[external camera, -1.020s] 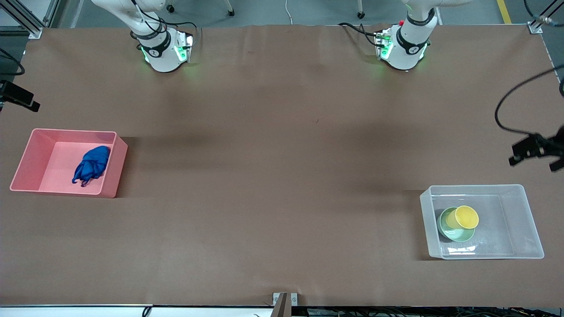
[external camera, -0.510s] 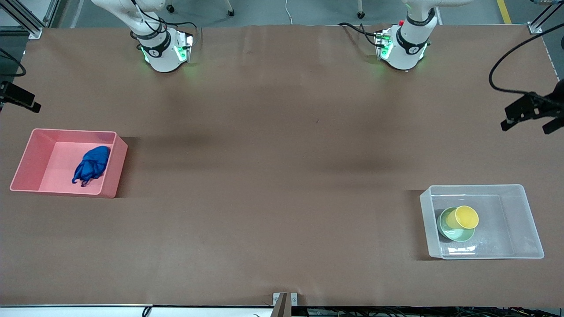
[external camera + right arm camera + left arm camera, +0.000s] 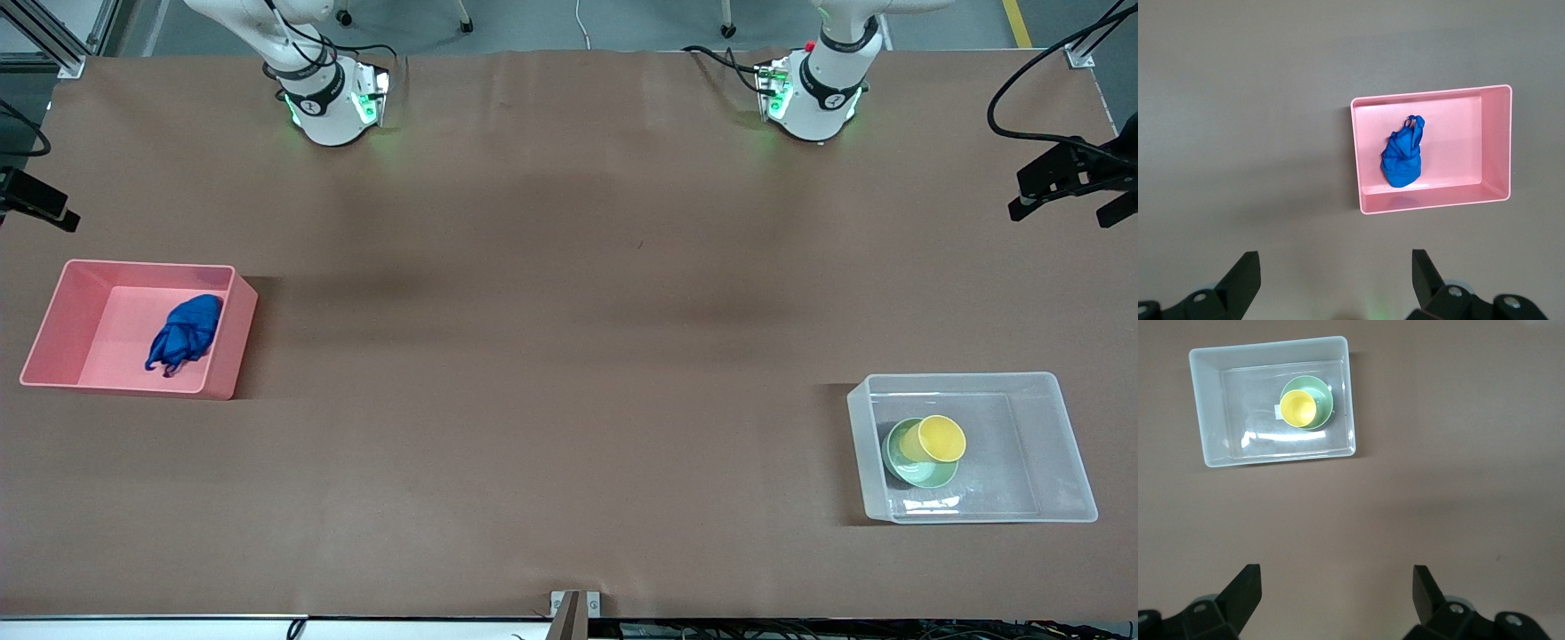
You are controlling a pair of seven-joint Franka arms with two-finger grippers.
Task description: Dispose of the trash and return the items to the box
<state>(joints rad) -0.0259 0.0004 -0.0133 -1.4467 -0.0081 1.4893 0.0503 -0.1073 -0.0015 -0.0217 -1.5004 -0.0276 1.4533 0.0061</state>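
**While Both My Pincers Hang Spread and Empty**

Though crumpled, the thin blue trash (image 3: 185,333) lies inside the opaque pink bin (image 3: 227,348). My yellow cup (image 3: 939,438) sits in the mint-green bowl (image 3: 916,468), within the clear box (image 3: 1062,433). My left gripper (image 3: 1337,588) and right gripper (image 3: 1336,268) hang high, fingers wide, partly cut off.

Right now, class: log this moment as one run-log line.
blue wad in pink bin | yellow cup in green bowl in clear box | both claws open, raised
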